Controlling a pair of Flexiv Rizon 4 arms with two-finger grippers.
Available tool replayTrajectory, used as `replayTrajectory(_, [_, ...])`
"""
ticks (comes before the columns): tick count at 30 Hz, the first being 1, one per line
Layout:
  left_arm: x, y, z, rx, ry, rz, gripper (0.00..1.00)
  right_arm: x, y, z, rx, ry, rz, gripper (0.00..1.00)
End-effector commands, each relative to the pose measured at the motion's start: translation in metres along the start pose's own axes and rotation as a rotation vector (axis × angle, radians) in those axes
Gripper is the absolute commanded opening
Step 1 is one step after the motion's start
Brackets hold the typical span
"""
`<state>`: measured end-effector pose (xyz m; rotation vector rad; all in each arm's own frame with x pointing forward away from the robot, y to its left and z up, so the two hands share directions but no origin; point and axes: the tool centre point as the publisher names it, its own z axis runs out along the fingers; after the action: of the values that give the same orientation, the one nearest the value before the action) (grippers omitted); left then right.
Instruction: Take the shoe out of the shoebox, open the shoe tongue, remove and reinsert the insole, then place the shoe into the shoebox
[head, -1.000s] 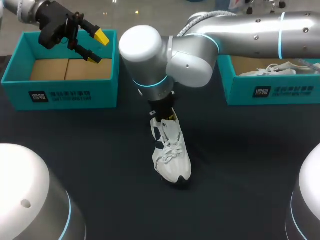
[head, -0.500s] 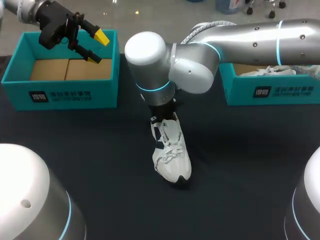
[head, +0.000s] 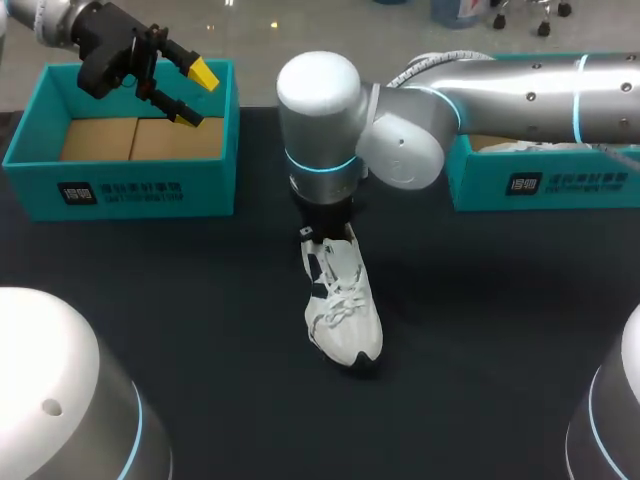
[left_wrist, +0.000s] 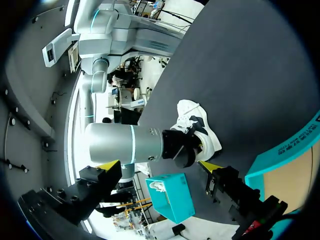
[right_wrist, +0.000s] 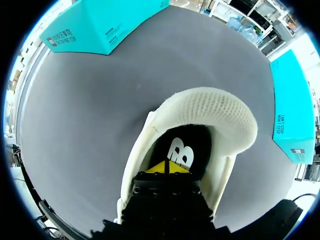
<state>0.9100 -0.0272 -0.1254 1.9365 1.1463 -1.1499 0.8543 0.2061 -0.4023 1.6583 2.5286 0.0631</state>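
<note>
1. Since the white sneaker (head: 343, 305) stands upright on the dark tabletop (head: 180, 300), between the two teal shoeboxes and out of both, I judge the take-out step done.
2. The right arm comes in from its side and hangs its wrist over the sneaker's heel. In the right wrist view the right end effector (right_wrist: 167, 168) is down inside the heel opening, with its yellow tips pressed together into a narrow point.
3. Those tips sit on or just above the black insole (right_wrist: 184, 145). I cannot tell whether they have pinched its rear edge.
4. The padded mesh heel collar arches behind the opening and leaves the insole in plain sight, so the step in hand looks like removing the insole.
5. The left end effector (head: 190, 95) hangs over the left shoebox (head: 120, 190) with its fingers spread wide and nothing held, well apart from the sneaker.
6. The right shoebox (head: 540, 185) holds another white shoe (head: 512, 147).
7. The next move likely calls for a firm pinch on the insole's heel end, then a lift up and back out of the collar. Nothing holds the sneaker down, so it may tip or rise with the pull.
</note>
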Motion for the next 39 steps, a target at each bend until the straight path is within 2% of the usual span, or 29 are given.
replayTrajectory(1, [0.000,0.000,0.000,0.000,0.002,0.000,1.00,-0.003,0.006,-0.021,0.014,0.004,0.005,0.00])
replayTrajectory(9, [0.000,0.000,0.000,0.000,0.002,0.000,1.00,-0.001,0.006,-0.051,0.113,0.024,0.034,0.00])
replayTrajectory(11, [0.000,0.000,0.000,0.000,0.002,0.000,1.00,-0.001,0.005,-0.056,0.124,0.035,0.054,0.00])
replayTrajectory(13, [0.000,0.000,0.000,0.000,0.002,0.000,1.00,0.000,0.005,-0.060,0.089,0.046,0.097,0.00])
replayTrajectory(27, [0.000,0.000,0.000,0.000,0.002,0.000,1.00,0.000,0.005,-0.060,0.089,0.046,0.097,0.00])
replayTrajectory(29, [0.000,0.000,0.000,0.000,0.002,0.000,1.00,-0.002,0.005,-0.056,0.125,-0.014,0.116,0.00])
replayTrajectory(33, [0.000,0.000,0.000,0.000,0.002,0.000,1.00,-0.006,0.002,-0.052,0.176,-0.038,0.163,0.00])
replayTrajectory(39, [0.000,0.000,0.000,0.000,0.002,0.000,1.00,-0.006,-0.008,-0.049,0.236,-0.025,0.206,0.00])
